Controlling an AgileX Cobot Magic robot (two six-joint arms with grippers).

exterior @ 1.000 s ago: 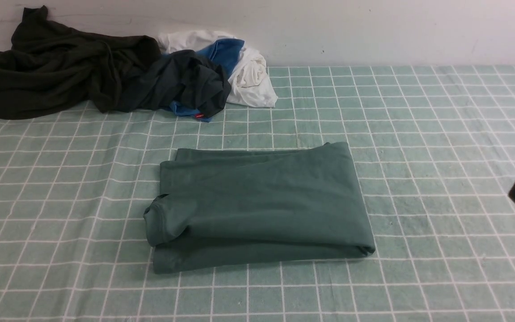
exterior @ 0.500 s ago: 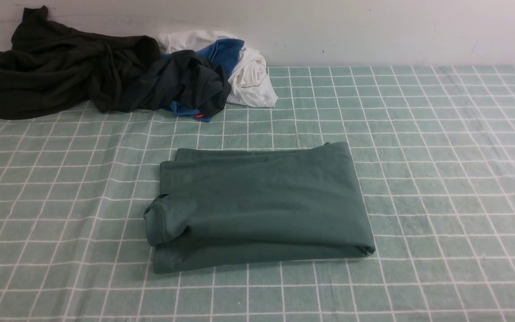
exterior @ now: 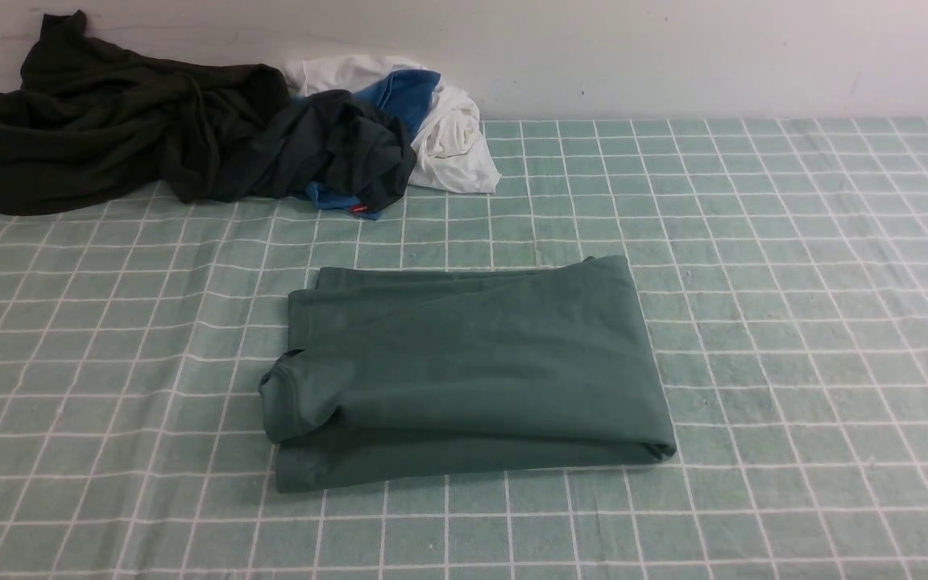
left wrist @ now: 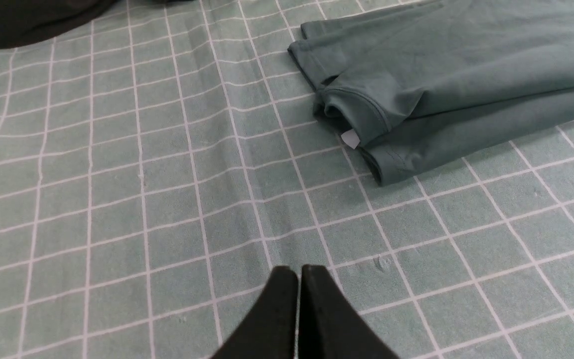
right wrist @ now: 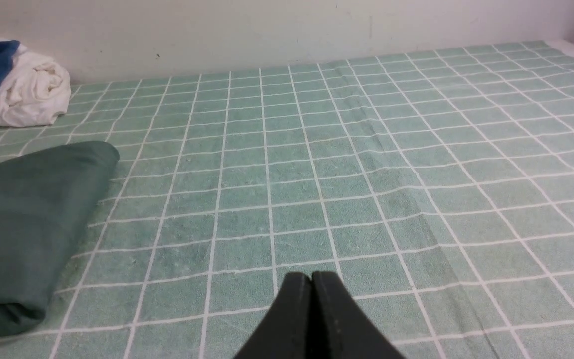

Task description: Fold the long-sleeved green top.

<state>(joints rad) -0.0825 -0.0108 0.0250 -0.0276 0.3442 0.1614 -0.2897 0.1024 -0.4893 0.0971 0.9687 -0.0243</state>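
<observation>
Left wrist view: folded green top [left wrist: 456, 75] lies apart from closed, empty left gripper [left wrist: 299, 271].

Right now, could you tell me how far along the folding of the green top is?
It looks done: the green long-sleeved top lies as a compact folded rectangle on the checked cloth, sleeves tucked out of sight. Nothing is in hand: the left claw and right claw are both shut, empty and clear of it. No step seems left, apart perhaps from neatening the bulging collar end.

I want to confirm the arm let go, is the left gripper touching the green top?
Apart. In the left wrist view, the left gripper is shut over bare checked cloth, clear of the green long-sleeved top.
</observation>
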